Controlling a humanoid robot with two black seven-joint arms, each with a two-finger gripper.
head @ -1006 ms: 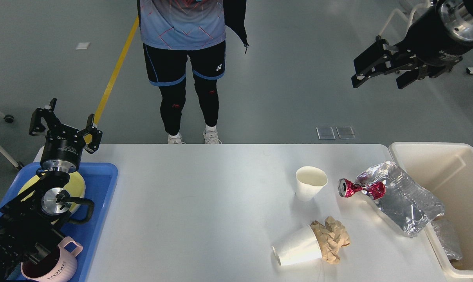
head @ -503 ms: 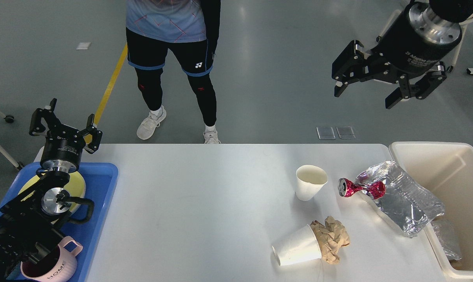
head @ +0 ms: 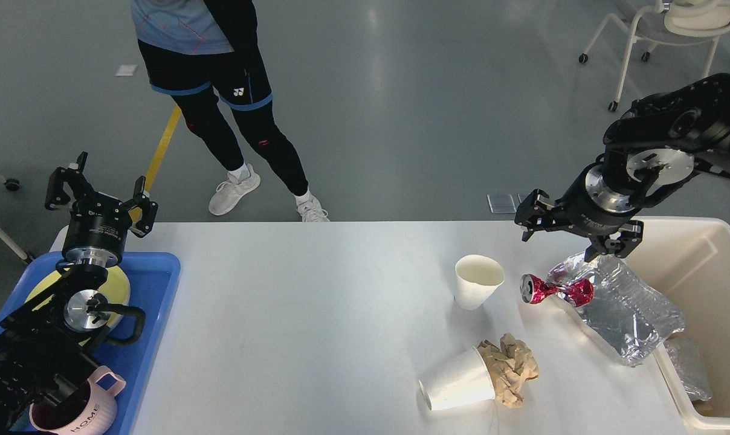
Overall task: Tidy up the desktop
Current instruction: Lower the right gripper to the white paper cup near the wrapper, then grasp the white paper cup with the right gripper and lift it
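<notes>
The white desktop (head: 316, 314) carries litter on its right half: an upright white paper cup (head: 478, 289), a crushed red can (head: 555, 290), a crumpled silver foil bag (head: 622, 308), a tipped paper cup (head: 458, 386) and a wad of brown paper (head: 511, 367). My right gripper (head: 573, 232) is open and empty, still well above the table, short of the foil bag and the can. My left gripper (head: 99, 190) is open and empty, raised over the far left corner above the blue tray (head: 156, 338).
A cream bin (head: 703, 266) stands at the right edge, with the foil bag draped over its rim. The blue tray holds a yellow plate (head: 118, 283) and a pink mug (head: 81, 414). A person (head: 220, 96) walks behind the table. A chair (head: 661, 24) stands far right.
My right arm has come down from high at the upper right but is still well above the foil bag and can. The person has walked to the left. The left arm has not moved.
</notes>
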